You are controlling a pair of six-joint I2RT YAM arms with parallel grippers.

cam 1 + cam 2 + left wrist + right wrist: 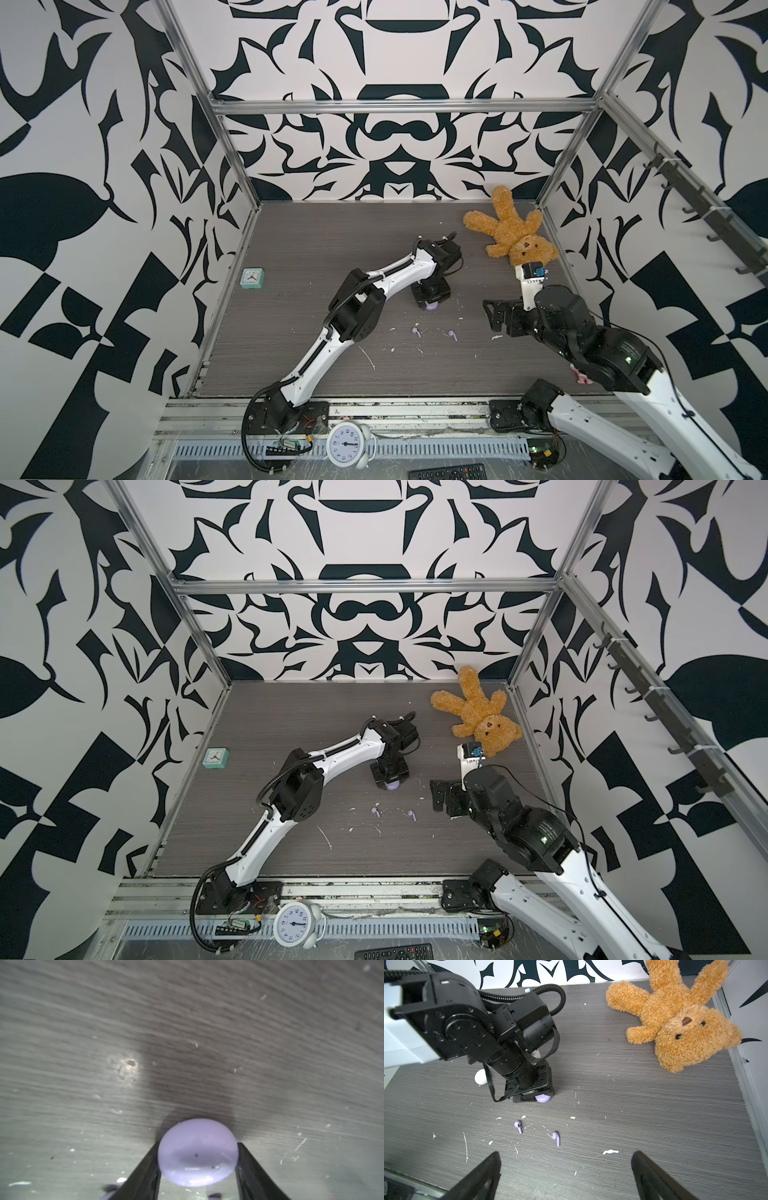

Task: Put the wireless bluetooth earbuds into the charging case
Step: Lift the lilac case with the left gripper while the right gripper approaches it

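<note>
Two tiny stemmed purple earbuds loose on the table [311, 249], both lying flat. One bud [518, 1126] and the other bud [556, 1138] sit near each other but apart, stems pointing back toward the R gripper [564, 1178]. They're just ahead of its fingertips, btwn it and the L gripper [430, 296]. Both top views show the pair too, e.g. [375, 811] and [412, 813].

R gripper hovers w/ jaws spread wide, nothing btwn them.

L gripper points straight down. Its jaws are narrowed onto the purple case [197, 1159], w/ black fingers [143, 1172] pressed against its two sides. The case is round, smooth, domed and glossy. It's closed, so contents can't be seen, and it rests on the table right under the gripper.

A white case [480, 1078], also round, sits on the far side of the L arm from the R gripper. It's half hidden, so can't tell if it's open.

White scraps [610, 1152] are scattered around the buds and ahead of the R gripper.

Teddy bear [513, 232] sprawls in the back corner beyond the R gripper, close to the side wall. Mint clock [252, 278] is well off to the L gripper's left by the wall. Bare table beyond the L gripper runs out to the back wall
</note>
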